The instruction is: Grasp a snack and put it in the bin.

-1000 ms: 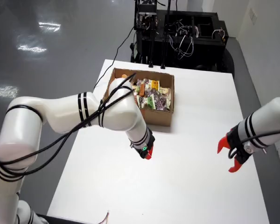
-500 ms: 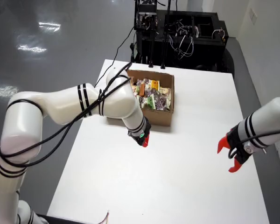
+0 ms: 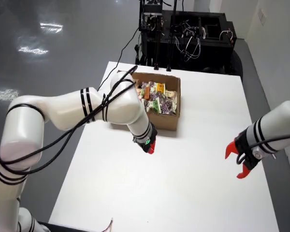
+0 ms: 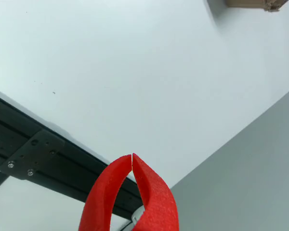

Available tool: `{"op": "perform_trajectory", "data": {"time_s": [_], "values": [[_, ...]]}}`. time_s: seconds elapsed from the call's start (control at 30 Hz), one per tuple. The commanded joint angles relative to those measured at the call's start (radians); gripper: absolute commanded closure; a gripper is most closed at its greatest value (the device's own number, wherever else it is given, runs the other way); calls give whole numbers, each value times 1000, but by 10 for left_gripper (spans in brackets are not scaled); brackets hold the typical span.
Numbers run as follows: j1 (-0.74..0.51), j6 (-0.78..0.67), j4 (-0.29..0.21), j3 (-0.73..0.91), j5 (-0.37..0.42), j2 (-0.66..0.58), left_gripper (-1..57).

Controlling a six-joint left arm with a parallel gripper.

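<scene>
Snack packets (image 3: 158,99) fill the cardboard bin (image 3: 160,120) standing on the white worktop (image 3: 183,183). The end effector (image 3: 150,147) hovers just off the bin's front wall, its red fingers (image 4: 149,192) pressed tip to tip with nothing between them. It has barely shifted from half a second ago.

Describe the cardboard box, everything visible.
The cardboard box is plain brown, open-topped and shallow, resting upright on the white table near its far end in the overhead view. It is filled with mixed snack packets, mostly purple, green and yellow wrappers. The working arm's white elbow link hides its left part. The gripper hangs just in front of its near wall, not touching.
</scene>
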Motion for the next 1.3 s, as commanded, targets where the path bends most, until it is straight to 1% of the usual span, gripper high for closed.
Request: {"op": "perform_trajectory", "data": {"time_s": [0.03,0.47,1.3], "values": [[-22,0,-1,0,0,0,563],[-58,0,-1,0,-1,0,563],[6,0,0,0,-2,0,563]]}}
